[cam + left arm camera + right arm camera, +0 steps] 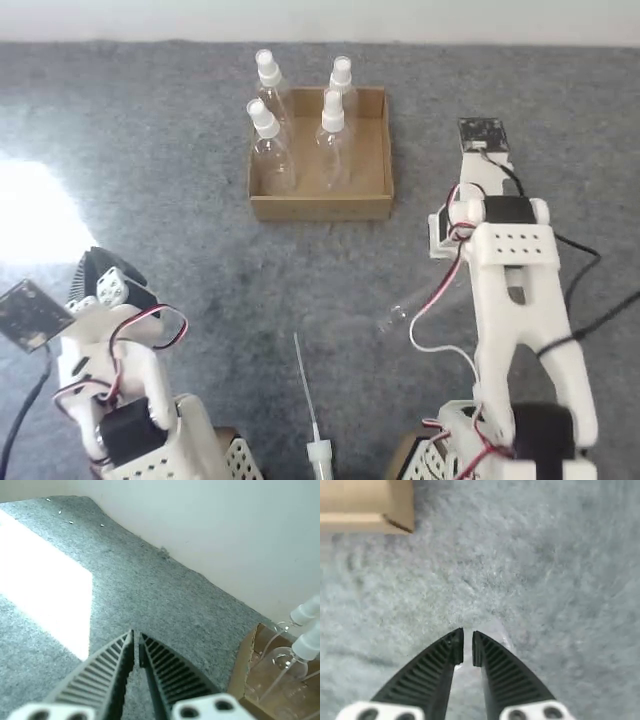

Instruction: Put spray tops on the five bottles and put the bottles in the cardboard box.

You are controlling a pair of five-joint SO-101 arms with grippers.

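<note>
Four clear bottles with white spray tops (300, 115) stand upright in the cardboard box (320, 208) at the back middle. A fifth clear bottle (365, 322) lies on its side on the grey carpet, without a top. A loose white spray top (317, 452) with its long tube lies near the front edge. My left gripper (136, 635) is shut on nothing, raised at the front left and aimed at the carpet left of the box (247, 665). My right gripper (467, 632) is shut and empty, over carpet just right of the box's front corner (395, 510).
Grey carpet (180, 200) covers the table up to a white wall at the back. A bright patch of sunlight (30, 210) lies at the left. The right arm's white body (510, 290) and wires hang over the front right.
</note>
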